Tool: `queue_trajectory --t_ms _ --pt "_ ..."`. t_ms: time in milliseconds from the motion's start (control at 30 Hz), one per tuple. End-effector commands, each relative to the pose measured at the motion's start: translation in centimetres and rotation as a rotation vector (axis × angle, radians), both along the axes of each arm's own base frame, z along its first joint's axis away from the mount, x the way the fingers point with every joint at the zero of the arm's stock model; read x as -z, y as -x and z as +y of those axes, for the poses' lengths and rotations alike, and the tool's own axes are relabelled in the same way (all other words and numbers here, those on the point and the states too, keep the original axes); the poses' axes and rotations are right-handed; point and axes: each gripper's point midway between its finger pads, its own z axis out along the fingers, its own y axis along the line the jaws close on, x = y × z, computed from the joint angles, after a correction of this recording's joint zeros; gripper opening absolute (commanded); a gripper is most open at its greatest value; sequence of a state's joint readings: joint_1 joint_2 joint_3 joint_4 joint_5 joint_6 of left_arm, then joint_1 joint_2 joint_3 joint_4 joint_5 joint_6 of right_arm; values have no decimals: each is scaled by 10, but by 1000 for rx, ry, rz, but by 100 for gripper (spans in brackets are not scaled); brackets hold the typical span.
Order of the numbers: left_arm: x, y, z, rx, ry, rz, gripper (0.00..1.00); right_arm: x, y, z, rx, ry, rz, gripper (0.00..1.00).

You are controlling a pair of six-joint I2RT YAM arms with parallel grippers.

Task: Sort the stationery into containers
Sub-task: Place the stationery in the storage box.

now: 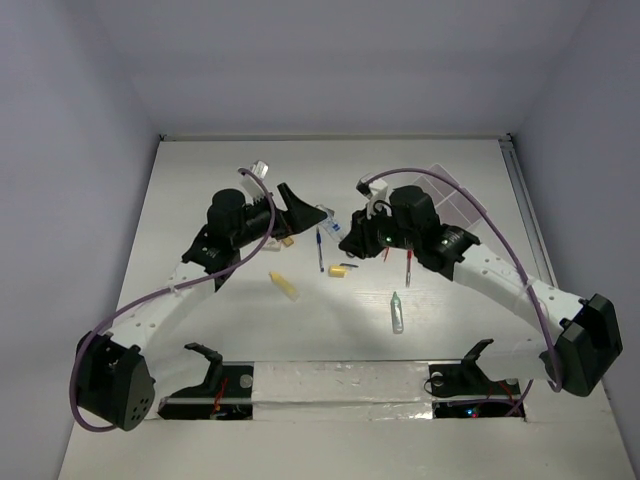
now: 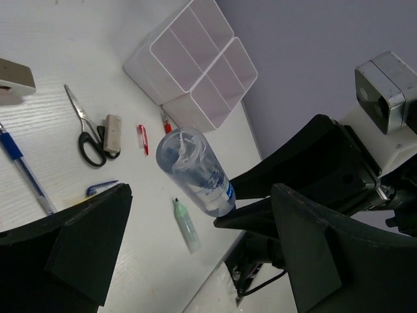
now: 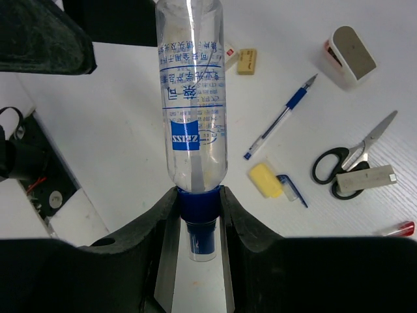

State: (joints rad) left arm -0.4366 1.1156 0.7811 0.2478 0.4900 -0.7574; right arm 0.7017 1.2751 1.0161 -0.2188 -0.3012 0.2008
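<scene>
Pinching only the blue cap of the clear tube [image 3: 192,98], the right tool [image 3: 199,215] holds it above the counter [image 2: 52,45], the tube's body jutting out past the fingertips and between the wide-open, empty jaws of the left tool [image 2: 201,212]. If the left tool closes off-centre (the plastic looks slick), the tube could pivot, slip and drop short of the white tray [image 2: 144,73] beyond it.

left claw [image 2: 171,207] spread wide | right claw [image 3: 197,197] clamped | arms angled inward
</scene>
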Motion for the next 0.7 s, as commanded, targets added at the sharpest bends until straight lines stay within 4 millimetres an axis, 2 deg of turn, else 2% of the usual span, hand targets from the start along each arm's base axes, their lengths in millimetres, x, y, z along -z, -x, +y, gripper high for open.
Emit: queue_trajectory --t_ms 0,200,333,367,400,667 --pt "-23 3 -8 37 114 -33 85 -27 11 14 -69 -92 -48 4" --pt "-18 -1 -8 29 116 -24 78 -33 22 21 -111 -112 -59 4" --pt "-19 -2 -10 36 122 -28 64 -36 26 22 -135 -123 -62 4" --pt "-19 -2 -11 40 124 -25 57 -35 26 22 -137 -120 -65 4" --pt "-20 -2 -12 45 127 -26 54 -35 25 22 -136 -118 -65 4" --pt "-16 3 -14 77 121 -18 43 -33 13 23 -127 -82 -117 2"
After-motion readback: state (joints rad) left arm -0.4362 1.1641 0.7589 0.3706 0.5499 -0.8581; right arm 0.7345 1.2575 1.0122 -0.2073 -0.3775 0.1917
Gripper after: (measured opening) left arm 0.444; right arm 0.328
